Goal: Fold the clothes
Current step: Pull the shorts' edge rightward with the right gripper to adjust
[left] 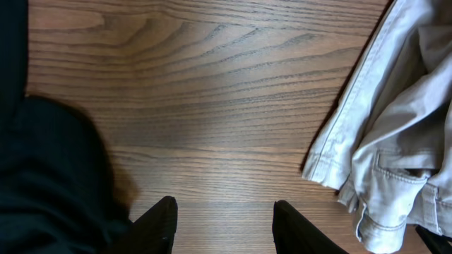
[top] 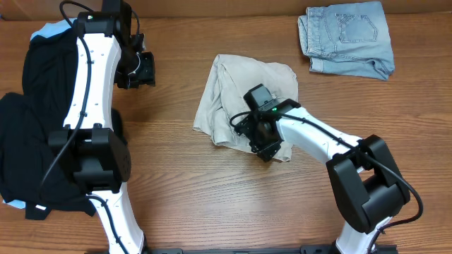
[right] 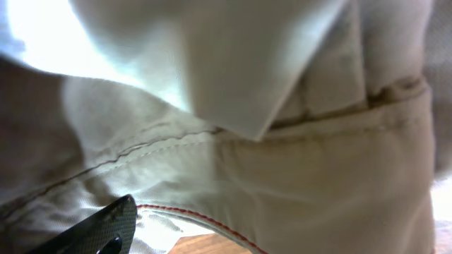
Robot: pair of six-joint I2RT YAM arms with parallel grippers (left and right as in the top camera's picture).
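**Q:** Where do the clothes lie?

**A:** The beige shorts sit crumpled near the middle of the wooden table, seen from overhead. Take them as the centre of a clock, with twelve at the top of the picture.

**Q:** What has hold of them?

**A:** The right gripper is pressed onto their lower right edge, at about five o'clock. Its wrist camera is filled with pale cloth, a seam and a red stitch line. Only one dark fingertip shows at lower left, so I cannot tell how far the fingers stand apart or whether they pinch the fabric.

**Q:** And the other one?

**A:** The left gripper hovers at about ten o'clock, apart from the shorts. In its wrist view the two fingers stand partly open with nothing between them, only bare wood below. A stitched edge of the shorts lies to their right.

**Q:** Where is there open room?

**A:** Bare wood runs from six to eight o'clock along the near side. There is more at twelve, toward the far edge.

**Q:** What stands around?

**A:** Folded light-blue denim shorts lie at two o'clock, a narrow gap away. Black garments are heaped at nine o'clock by the left edge, beside the left arm. The right arm reaches in from four o'clock.
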